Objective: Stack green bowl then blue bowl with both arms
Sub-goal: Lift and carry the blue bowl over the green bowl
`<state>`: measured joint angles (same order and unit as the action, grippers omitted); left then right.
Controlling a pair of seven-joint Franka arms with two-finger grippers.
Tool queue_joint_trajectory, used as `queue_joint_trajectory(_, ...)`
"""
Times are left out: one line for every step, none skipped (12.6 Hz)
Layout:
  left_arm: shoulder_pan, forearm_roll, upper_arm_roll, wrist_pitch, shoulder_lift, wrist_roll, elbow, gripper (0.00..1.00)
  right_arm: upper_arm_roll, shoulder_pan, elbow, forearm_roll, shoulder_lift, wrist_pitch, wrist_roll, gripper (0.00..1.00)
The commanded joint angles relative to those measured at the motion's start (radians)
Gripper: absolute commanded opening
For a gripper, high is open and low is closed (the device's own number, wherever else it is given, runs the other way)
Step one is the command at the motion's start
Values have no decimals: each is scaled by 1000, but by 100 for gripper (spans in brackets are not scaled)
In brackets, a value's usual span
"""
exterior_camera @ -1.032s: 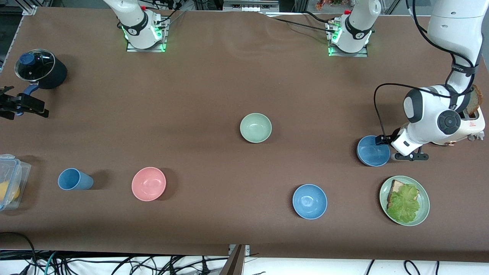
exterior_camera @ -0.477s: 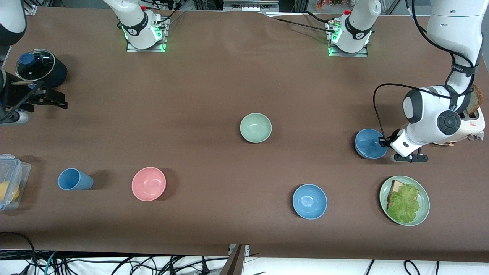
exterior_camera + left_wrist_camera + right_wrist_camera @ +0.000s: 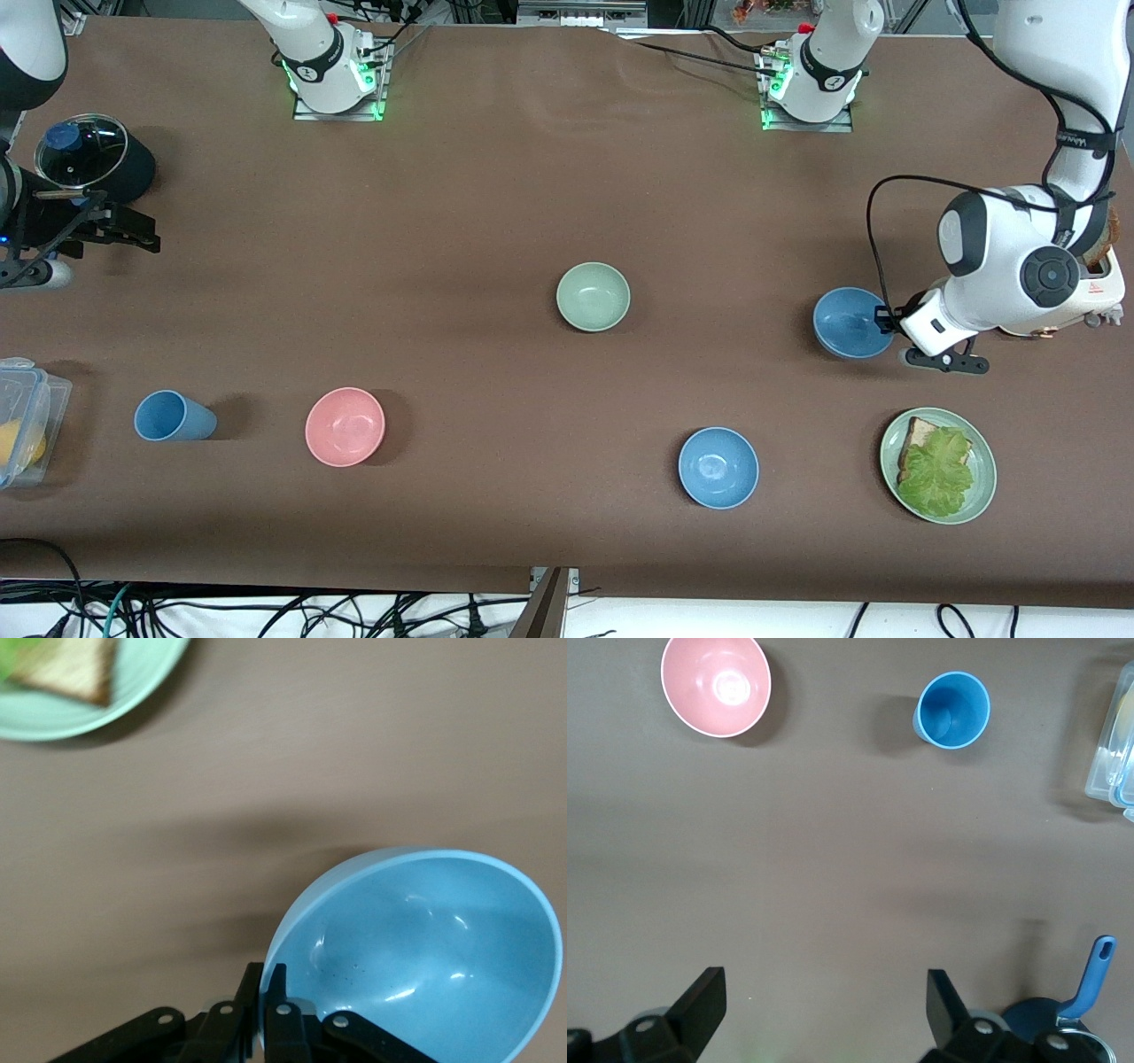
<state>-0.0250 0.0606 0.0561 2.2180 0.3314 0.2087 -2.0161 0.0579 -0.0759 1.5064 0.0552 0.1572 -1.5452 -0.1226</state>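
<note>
Pinching the rim of a blue bowl (image 3: 849, 322), the left end effector (image 3: 886, 319) has its fingers pressed together on the bowl's edge, as the left wrist view shows, with the bowl (image 3: 416, 957) tilted and raised over the desk (image 3: 496, 195) at about 3 o'clock in the front view. At about 9 o'clock, the right end effector (image 3: 133, 232) hangs with its fingers spread wide and holds nothing, just beside a dark lidded pot (image 3: 93, 159). The green bowl (image 3: 593, 296) sits upright near the desk's centre. Another blue bowl (image 3: 718, 467) rests at about 5 o'clock, nearer the front camera. A pink bowl (image 3: 345, 426) and a blue cup (image 3: 173, 416) stand at about 8 o'clock, and a green plate (image 3: 982, 496) with bread and lettuce lies at about 4 o'clock.
</note>
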Motion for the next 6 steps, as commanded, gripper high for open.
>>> queue_joint_trajectory(-122,96,8,-67,-75,6,2,0,-1,2,9,6,-15,-3,7,100)
queue_joint_trajectory(-169,110,2,-83,-80,-43,16,0,-1,2,9,6,-15,-3,9,100)
queue_joint_trajectory(-215,122,-7,-92,-78,-114,23,0,-1,2,9,6,-15,-3,9,100)
queue_joint_trajectory(-252,123,-27,-92,-72,-176,36,0,-1,2,8,5,-15,-3,12,100)
queue_joint_trajectory(-280,145,-56,-92,-63,-236,45,0,-1,2,8,5,-15,-3,12,100)
queue_joint_trajectory(-303,192,-80,-92,-46,-300,57,0,0,5,8,6,-15,-3,12,100)
